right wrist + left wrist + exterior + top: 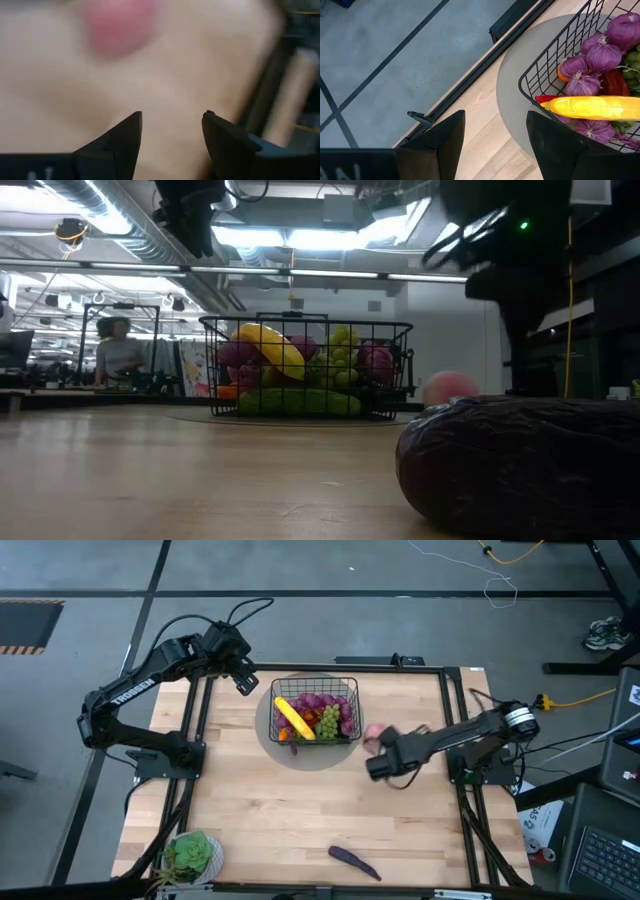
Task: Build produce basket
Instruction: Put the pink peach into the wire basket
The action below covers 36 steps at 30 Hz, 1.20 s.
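High view gives me the basket [315,710] at the far middle of the table [300,810], sitting on a grey disc [270,730] and already holding the banana [293,718], purple bunches [322,700], green grapes [329,722] and something red and orange underneath. My left gripper [244,675] hangs just off the basket's far-left corner, above the table edge; in its wrist view its fingers [445,145] stand apart with nothing between them, and the basket's wire wall sits right beside one of them. My right gripper [378,762] is over the table to the right of the basket, jaws spread and empty, with the peach [374,732] lying on the wood just ahead of it, between it and the basket. The eggplant [354,861] lies alone near the front edge, well apart from everything; in the low view it fills the right foreground and hides part of the table behind it. A potted plant [192,854] stands at the front-left corner. A person [118,355] sits in the room beyond.
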Available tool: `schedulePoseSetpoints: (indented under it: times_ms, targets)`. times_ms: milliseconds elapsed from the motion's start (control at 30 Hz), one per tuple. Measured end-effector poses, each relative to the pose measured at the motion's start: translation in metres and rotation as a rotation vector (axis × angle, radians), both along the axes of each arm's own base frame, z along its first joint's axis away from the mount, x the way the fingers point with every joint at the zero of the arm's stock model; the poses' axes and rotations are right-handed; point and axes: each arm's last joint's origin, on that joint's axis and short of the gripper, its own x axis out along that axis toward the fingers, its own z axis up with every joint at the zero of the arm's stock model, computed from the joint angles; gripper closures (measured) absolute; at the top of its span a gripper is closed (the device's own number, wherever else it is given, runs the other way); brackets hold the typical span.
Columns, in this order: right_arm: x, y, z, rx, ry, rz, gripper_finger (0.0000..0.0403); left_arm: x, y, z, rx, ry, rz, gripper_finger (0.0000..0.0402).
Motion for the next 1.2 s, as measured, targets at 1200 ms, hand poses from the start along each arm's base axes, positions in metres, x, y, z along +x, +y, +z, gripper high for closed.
schedulePoseSetpoints:
  times_ms: [1200]
  targets:
    - [-0.006, -0.117, -0.043, 0.266, -0.417, -0.067, 0.0195, 0.001, 0.000, 0.001, 0.003, -0.009, -0.002, 0.0194]
